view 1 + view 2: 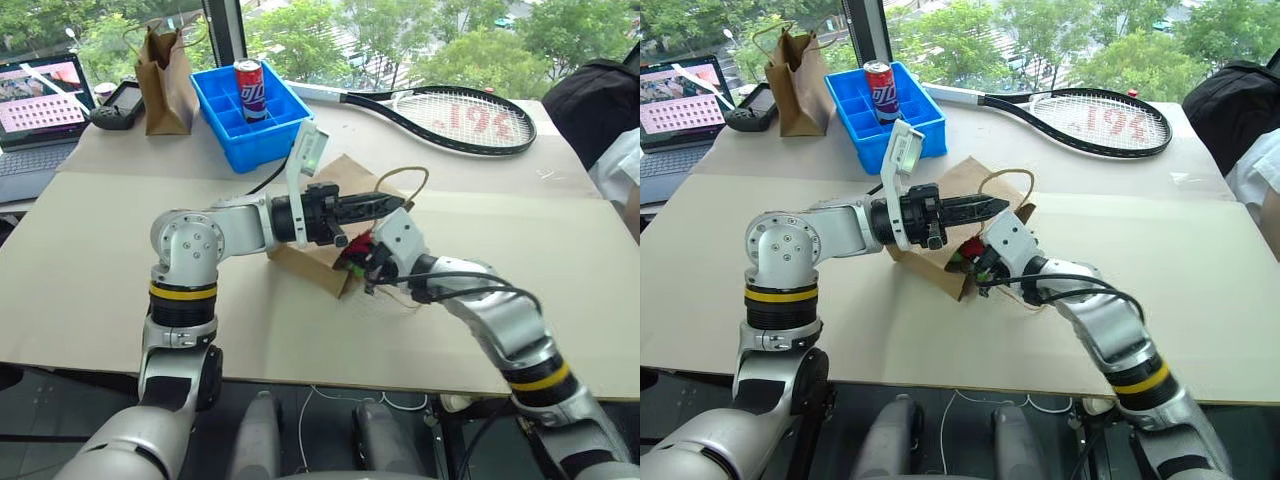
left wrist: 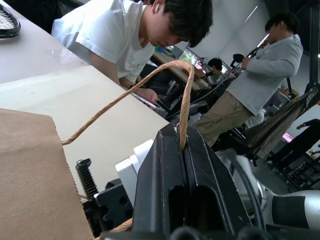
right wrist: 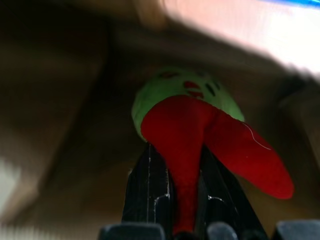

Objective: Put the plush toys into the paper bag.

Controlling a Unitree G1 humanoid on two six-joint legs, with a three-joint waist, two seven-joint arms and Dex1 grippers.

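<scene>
Right end effector: the black fingers are clamped on the small red chili-shaped plush toy, which sits at the mouth of the wide brown kraft paper bag. Seen from the right wrist, the lime-green blob plush toy with a face lies just behind the red one, touching it, with brown paper around both; whether it is fully inside the bag cannot be told.

Left end effector: fingers fully closed on one tan twisted-cord loop handle, holding it up at the bag's open end.

Paper bag: lying on the tan board that covers the counter, near the middle.

Farther back: a blue plastic divided bin holds one red drink can upright in a rear compartment. Beside it stands a narrower, taller brown paper bag with tan handles. A black tennis racket lies flat along the far edge. An open laptop sits at the far left.
</scene>
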